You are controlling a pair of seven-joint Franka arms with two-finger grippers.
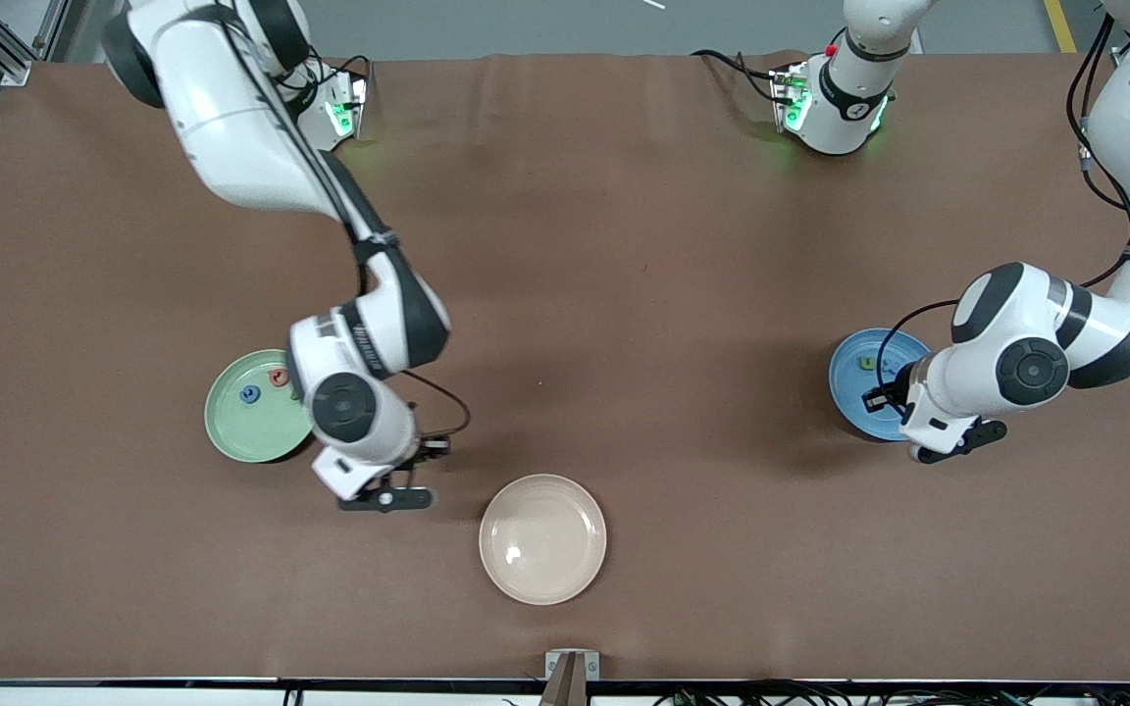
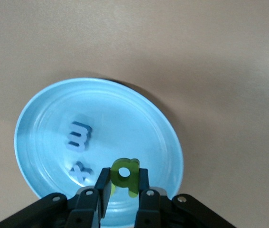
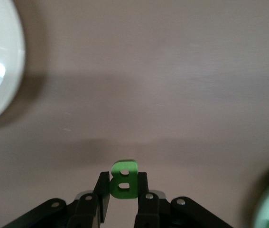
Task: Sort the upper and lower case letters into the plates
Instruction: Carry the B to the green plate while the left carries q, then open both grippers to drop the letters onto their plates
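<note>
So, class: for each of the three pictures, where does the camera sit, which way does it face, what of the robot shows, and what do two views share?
Front view: high across the table, facing both arms; shows the green plate, cream plate and blue plate.
Left wrist view: on the left arm, looking down past the left gripper, which holds a lime letter a over the blue plate.
Right wrist view: on the right arm, looking down past the right gripper, which holds a green B over bare table.
Shared: the blue plate, front and left wrist.
</note>
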